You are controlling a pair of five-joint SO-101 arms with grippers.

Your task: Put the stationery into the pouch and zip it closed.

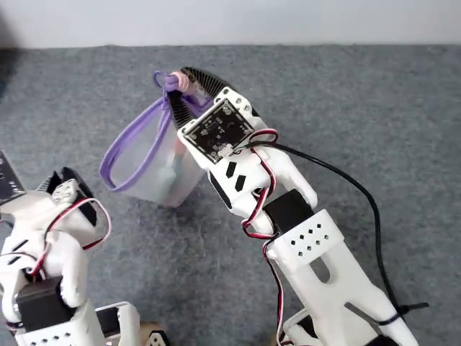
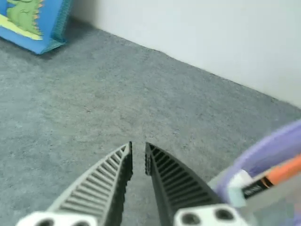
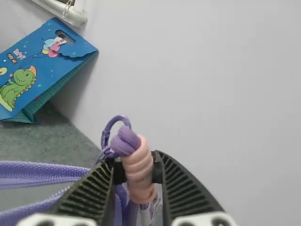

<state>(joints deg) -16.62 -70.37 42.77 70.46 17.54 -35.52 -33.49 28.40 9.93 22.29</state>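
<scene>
Right claw (image 3: pixel 135 159) tight on pink pull (image 3: pixel 138 176) of pouch (image 1: pixel 148 173), left claw (image 2: pixel 138 146) barely ajar, empty; dinosaur bag (image 3: pixel 37 70) beside wall (image 3: pixel 211 94).

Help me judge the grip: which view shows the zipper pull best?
Right wrist view: the pink zipper pull is close up, clamped in the right gripper. The high view shows it as a pink spot at the pouch's far end. The left wrist view catches the pouch's purple edge.

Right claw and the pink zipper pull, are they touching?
Touching. The right wrist view shows the right claw closed on the pink zipper pull, a finger pressed against each side.
</scene>
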